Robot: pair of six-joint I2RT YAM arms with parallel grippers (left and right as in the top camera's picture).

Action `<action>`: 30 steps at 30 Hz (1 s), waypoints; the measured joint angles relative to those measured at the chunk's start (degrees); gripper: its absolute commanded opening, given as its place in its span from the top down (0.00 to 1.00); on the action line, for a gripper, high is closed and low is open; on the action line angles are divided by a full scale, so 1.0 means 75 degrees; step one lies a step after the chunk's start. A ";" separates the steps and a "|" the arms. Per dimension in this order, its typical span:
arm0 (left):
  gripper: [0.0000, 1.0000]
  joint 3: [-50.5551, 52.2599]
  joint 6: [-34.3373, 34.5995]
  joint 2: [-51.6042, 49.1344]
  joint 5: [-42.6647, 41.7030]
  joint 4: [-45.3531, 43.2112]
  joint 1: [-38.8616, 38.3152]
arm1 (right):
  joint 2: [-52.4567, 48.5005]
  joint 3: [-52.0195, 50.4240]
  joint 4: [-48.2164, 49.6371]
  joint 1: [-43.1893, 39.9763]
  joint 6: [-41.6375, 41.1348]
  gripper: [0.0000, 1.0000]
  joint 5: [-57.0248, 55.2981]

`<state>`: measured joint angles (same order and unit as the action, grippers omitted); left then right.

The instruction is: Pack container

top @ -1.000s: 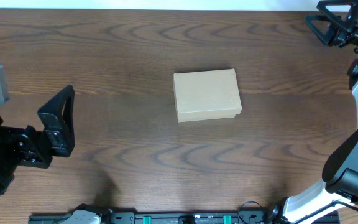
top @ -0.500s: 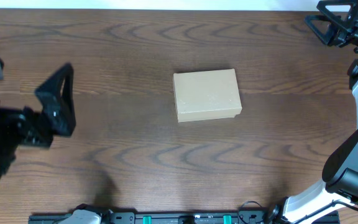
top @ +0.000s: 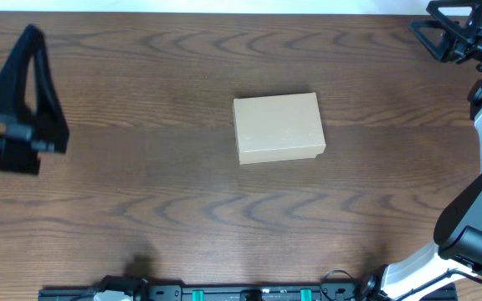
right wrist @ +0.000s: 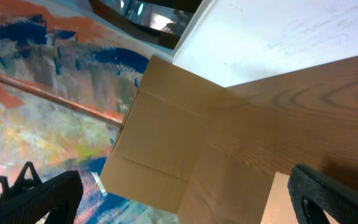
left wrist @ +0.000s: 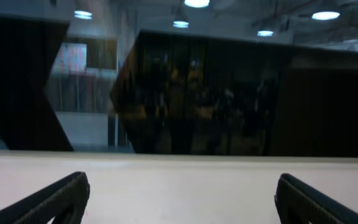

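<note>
Your container (top: 278,127) sits pretty much dead centre on the wood-grain worktop (top: 157,209). It's a plain tan cardboard box with the flap lid down flat, long sides running roughly 9 to 3 o'clock, turned just a touch off square. Nothing is touching it.

Your left pincer (top: 25,92) is way out at about 9 o'clock from the box, by the left edge of the worktop and well apart from it. From overhead you mostly get one black triangular finger. In the left wrist view the pincer (left wrist: 182,202) has its two fingertips spread wide at the bottom corners with nothing between them. It points level, out over a pale surface toward dark glass panels (left wrist: 229,93) and ceiling lights, all a bit blurry.

Your right pincer (top: 442,25) is parked up at about 2 o'clock, in the far corner, also well away from the box. Its wrist view shows the pincer (right wrist: 185,199) gaping and holding nothing. It looks past the worktop edge at a flat sheet of brown cardboard (right wrist: 160,149) lying over a colourful painted surface (right wrist: 36,93).
</note>
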<state>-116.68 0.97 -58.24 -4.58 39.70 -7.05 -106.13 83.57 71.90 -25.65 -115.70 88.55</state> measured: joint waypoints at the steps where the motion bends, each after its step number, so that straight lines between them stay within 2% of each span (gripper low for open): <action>1: 0.05 0.0507 -0.0119 0.0289 -0.0073 -0.0309 0.0064 | 0.0000 0.0000 0.0000 0.0000 0.0000 0.01 0.0003; 10: 0.05 0.4086 -0.0796 0.1810 -0.0367 -0.0734 0.0670 | 0.0000 -0.0003 0.0000 0.0000 0.0000 0.01 0.0000; 16: 0.05 0.6583 -0.1090 0.3200 -0.0484 -0.1848 0.0839 | 0.0000 -0.0003 0.0000 0.0000 0.0000 0.01 0.0003; 21: 0.05 0.8582 -0.1177 0.4386 -0.0574 -0.3281 0.0839 | 0.0000 -0.0003 0.0000 0.0000 0.0000 0.01 0.0000; 25: 0.05 1.0153 -0.1198 0.5094 -0.0662 -0.5199 0.0842 | 0.0000 -0.0003 0.0000 0.0000 -0.0003 0.01 0.0003; 30: 0.05 1.1252 -0.1198 0.5741 -0.0731 -0.6735 0.0842 | 0.0000 -0.0003 0.0000 0.0000 0.0000 0.01 0.0000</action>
<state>-32.29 -8.01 -15.18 -10.07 -10.81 -0.73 -106.13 83.55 71.90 -25.65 -115.70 88.55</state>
